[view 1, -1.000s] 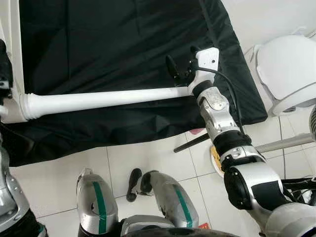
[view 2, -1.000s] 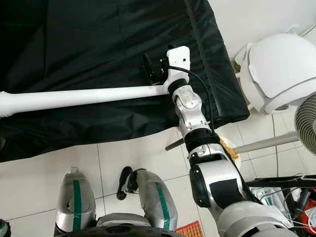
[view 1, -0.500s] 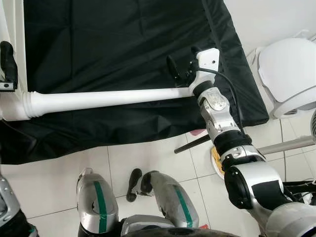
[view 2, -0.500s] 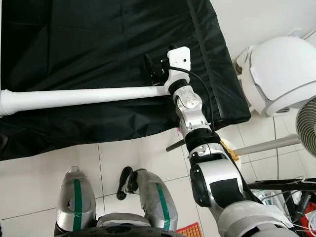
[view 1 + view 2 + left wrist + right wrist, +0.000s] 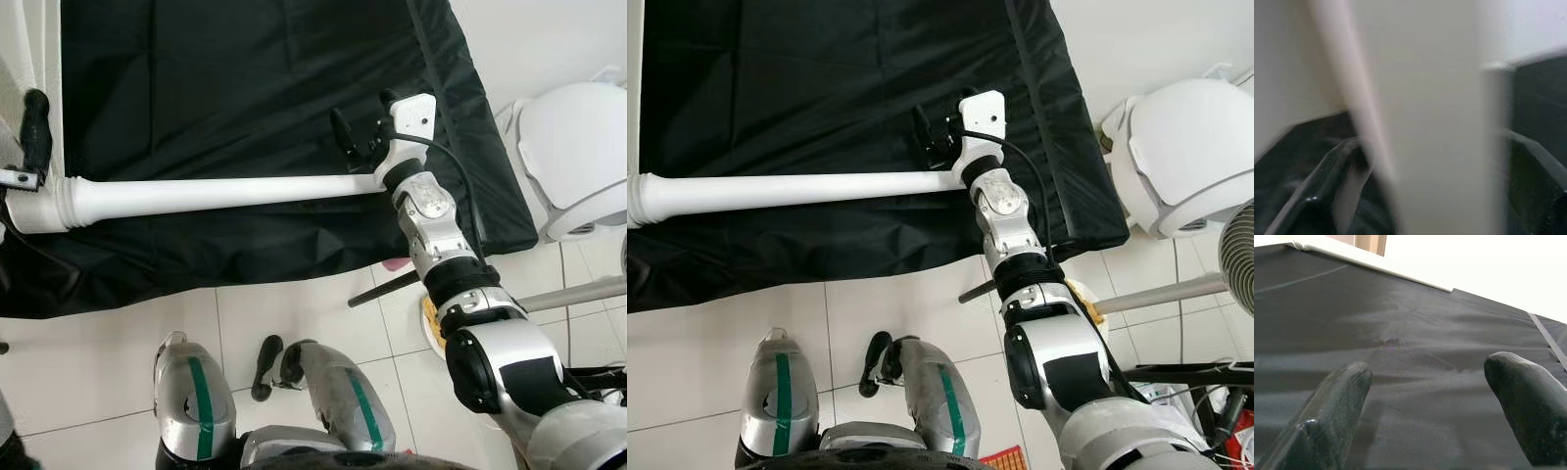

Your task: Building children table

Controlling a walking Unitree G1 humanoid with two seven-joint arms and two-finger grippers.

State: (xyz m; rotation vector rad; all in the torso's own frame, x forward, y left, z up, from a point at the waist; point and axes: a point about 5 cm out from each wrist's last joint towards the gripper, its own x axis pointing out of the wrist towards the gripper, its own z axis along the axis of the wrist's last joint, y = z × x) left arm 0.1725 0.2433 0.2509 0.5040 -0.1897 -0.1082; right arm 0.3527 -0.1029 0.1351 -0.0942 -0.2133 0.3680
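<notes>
Long white table leg [image 5: 216, 193], flared ribbed end, across black cloth [image 5: 245, 88].

My right arm reaches forward, wrist bent, and my right gripper [image 5: 355, 137] has its two black fingers [image 5: 1334, 406] spread apart. My left gripper [image 5: 34, 122] sits far left, fingers parted.

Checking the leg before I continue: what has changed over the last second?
Little. The whole view slid slightly, so the camera moved. The left hand seems to have edged nearer the white table leg's flanged end. The right hand stays open over the black cloth at the leg's other end; the leg lies as before.
</notes>
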